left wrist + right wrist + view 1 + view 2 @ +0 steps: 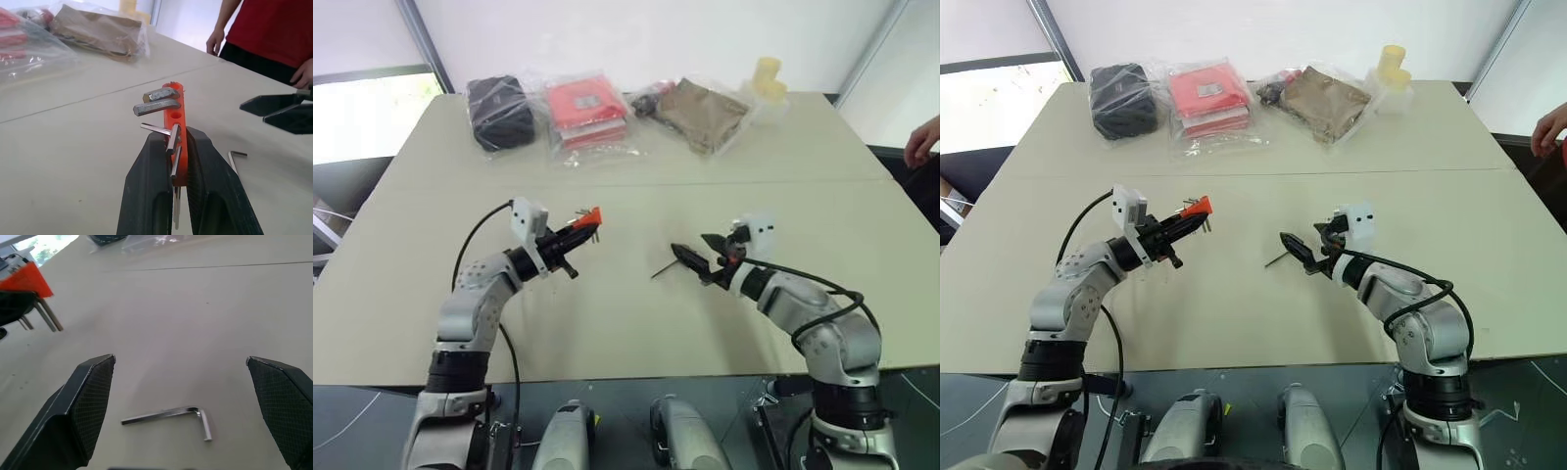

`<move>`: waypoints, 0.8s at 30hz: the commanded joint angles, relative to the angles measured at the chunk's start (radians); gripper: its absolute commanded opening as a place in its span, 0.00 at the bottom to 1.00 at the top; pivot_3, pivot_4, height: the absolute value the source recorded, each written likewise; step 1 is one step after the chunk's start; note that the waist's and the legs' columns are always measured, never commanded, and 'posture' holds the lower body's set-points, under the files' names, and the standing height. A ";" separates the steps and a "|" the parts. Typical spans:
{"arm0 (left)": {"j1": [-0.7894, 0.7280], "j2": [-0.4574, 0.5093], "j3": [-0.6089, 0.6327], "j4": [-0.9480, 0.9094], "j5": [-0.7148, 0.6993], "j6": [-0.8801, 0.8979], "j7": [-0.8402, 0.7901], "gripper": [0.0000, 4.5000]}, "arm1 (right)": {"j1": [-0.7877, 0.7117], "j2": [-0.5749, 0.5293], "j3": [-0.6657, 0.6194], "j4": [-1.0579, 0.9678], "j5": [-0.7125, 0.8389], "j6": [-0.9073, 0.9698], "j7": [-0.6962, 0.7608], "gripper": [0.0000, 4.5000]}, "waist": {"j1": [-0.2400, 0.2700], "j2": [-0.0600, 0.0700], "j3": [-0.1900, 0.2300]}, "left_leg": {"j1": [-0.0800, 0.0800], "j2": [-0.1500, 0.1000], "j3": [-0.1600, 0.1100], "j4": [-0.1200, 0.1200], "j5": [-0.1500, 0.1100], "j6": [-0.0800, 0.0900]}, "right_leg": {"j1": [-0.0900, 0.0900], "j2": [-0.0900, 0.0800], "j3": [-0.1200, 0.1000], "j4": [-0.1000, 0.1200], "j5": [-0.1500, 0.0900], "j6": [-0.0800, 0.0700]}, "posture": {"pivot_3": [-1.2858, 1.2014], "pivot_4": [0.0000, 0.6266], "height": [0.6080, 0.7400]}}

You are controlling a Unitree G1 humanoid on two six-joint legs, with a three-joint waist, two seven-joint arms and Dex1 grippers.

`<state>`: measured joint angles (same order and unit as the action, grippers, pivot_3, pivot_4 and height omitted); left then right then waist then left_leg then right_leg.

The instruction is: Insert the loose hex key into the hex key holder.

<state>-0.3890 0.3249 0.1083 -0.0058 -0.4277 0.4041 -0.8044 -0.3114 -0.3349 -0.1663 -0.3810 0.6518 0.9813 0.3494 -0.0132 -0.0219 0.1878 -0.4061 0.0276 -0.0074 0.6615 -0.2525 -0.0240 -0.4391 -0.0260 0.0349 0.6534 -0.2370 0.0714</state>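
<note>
beige table (636,323) w/ bagged items at far edge. left gripper (179,147) clamped on hex key holder (177,110), held above table. loose hex key (168,416) lies flat between spread fingers of right gripper (181,401). pickup step; next: lower, close on shaft.

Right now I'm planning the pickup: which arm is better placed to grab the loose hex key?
Right. The right gripper is open with the loose hex key lying on the table between its fingers; the left gripper is shut on the hex key holder.
</note>
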 commanded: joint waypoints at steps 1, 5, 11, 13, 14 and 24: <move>0.011 0.008 0.003 -0.043 -0.021 -0.017 0.002 0.00 | -0.037 0.000 -0.027 -0.065 0.144 0.164 -0.009 0.99 | -0.001 0.000 0.000 | 0.000 0.000 0.000 0.000 0.000 0.000 | 0.000 0.000 0.000 0.000 0.000 0.000 | 0.52 0.24 1.00; 0.011 0.012 0.005 -0.038 -0.019 -0.022 0.002 0.00 | -0.041 -0.013 -0.021 -0.069 0.174 0.220 -0.027 0.99 | 0.000 0.000 0.000 | 0.000 0.000 0.000 0.000 0.000 0.000 | 0.000 0.000 0.000 0.000 0.000 0.000 | 0.52 0.24 1.00; 0.008 0.015 0.003 -0.032 -0.017 -0.027 0.006 0.00 | 0.009 -0.039 0.055 -0.055 0.111 0.179 -0.023 0.99 | -0.001 0.000 0.000 | 0.000 0.000 0.000 0.000 0.000 0.000 | 0.001 0.000 0.000 -0.001 0.000 0.000 | 0.52 0.24 1.00; 0.006 0.012 0.000 -0.033 -0.016 -0.026 0.009 0.00 | 0.017 -0.042 0.082 -0.040 0.082 0.154 -0.023 0.99 | -0.001 0.000 0.000 | 0.000 0.000 0.000 0.000 0.000 0.000 | 0.001 0.000 0.000 -0.001 0.000 0.000 | 0.52 0.24 1.00; 0.004 0.011 -0.003 -0.033 -0.015 -0.025 0.010 0.00 | 0.018 -0.040 0.091 -0.032 0.070 0.144 -0.024 0.99 | -0.002 0.000 0.000 | 0.000 0.000 0.000 0.000 0.000 0.000 | 0.001 0.000 0.000 -0.001 0.000 0.000 | 0.52 0.24 1.00; -0.009 0.012 -0.017 -0.034 -0.014 -0.020 0.023 0.00 | -0.014 0.021 0.137 0.103 -0.040 0.025 -0.044 0.99 | -0.003 0.000 0.000 | 0.000 0.000 0.000 0.000 0.000 0.000 | 0.001 0.000 0.000 -0.002 0.000 0.000 | 0.52 0.24 1.00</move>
<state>-0.3796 0.3345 0.0915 -0.0107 -0.4270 0.4005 -0.7830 -0.3078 -0.3222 -0.0330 -0.2927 0.6329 1.0378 0.3093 -0.0157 -0.0220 0.1877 -0.4061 0.0274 -0.0076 0.6615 -0.2527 -0.0237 -0.4384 -0.0255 0.0345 0.6517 -0.2372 0.0716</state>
